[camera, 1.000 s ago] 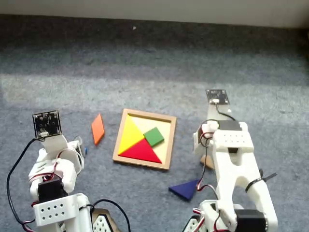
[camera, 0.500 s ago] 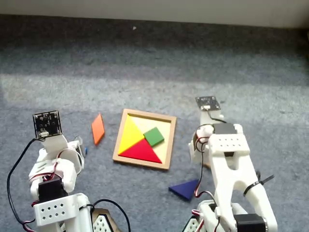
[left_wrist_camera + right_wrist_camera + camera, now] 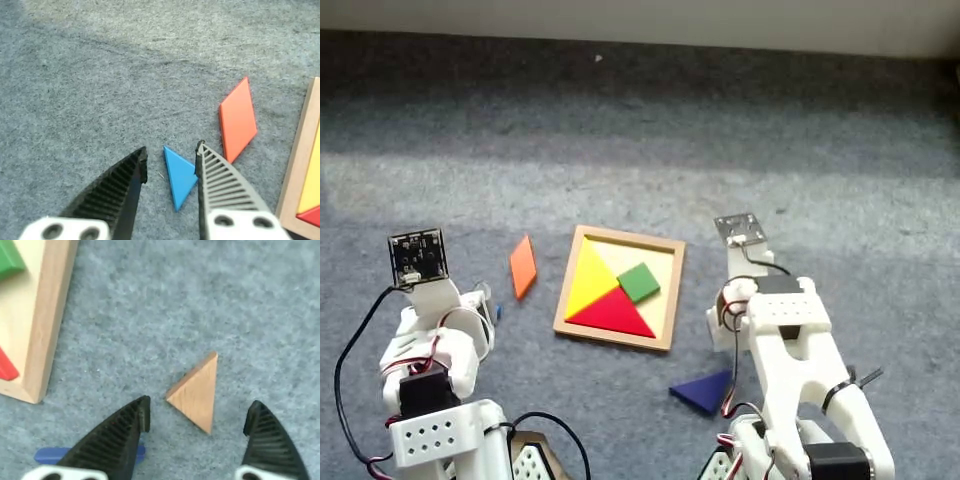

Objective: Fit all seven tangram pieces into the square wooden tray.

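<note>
So the right gripper (image 3: 200, 407) hangs spread wide right over the wood triangle (image 3: 196, 392), which lies flat between its jaws, near the tray (image 3: 47, 315), long edge roughly along the fingers (image 3: 120, 435), looks like an easy pinch across.

The setting reads as a small robotics lab or hobby bench. The left arm (image 3: 430, 370) and the right arm (image 3: 800, 345), both in white plastic shells, stand side by side, with bare black cables (image 3: 338, 385) looping between joints and an uncased camera board (image 3: 418, 257) at a wrist. The tabletop (image 3: 770, 130) wears a grey, carpet-like fabric, with a pale strip (image 3: 620, 15) along its far edge. A puzzle's wooden tray (image 3: 630, 237) lies between the arms like a test piece.
</note>
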Robot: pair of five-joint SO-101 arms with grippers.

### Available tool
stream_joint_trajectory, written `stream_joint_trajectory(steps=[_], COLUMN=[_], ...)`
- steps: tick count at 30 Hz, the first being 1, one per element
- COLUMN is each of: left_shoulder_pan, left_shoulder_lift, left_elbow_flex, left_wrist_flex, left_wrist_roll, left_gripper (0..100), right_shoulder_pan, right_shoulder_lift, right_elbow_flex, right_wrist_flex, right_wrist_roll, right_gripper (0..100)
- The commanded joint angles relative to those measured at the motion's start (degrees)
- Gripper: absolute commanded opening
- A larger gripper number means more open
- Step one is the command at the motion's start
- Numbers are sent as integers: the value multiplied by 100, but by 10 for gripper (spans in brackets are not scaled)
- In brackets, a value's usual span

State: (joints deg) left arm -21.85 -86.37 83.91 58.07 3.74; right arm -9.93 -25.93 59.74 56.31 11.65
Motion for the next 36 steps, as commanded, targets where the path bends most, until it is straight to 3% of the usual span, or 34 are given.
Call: stream_joint_trajectory(steps=[1, 7, 16, 36], left_shoulder_pan=[-40, -40, -57, -31], left_shoulder_lift=[-40, -40, -40, -40], left_elbow_flex=[-13, -13, -13, -13], left_wrist_flex=[-132, -132, -132, -132], left_wrist_roll=[-53, -53, -53, -53], left_gripper=[175, 175, 175, 175], right_shoulder_pan=[-57, -57, -40, 154], right_shoulder_lift=[-180, -75, 1508, 1473], right_elbow_flex=[4, 4, -576, -804], right_wrist_flex=[-171, -171, -171, -136], right_wrist_roll=[70, 62, 79, 79], right_gripper=[230, 204, 198, 66])
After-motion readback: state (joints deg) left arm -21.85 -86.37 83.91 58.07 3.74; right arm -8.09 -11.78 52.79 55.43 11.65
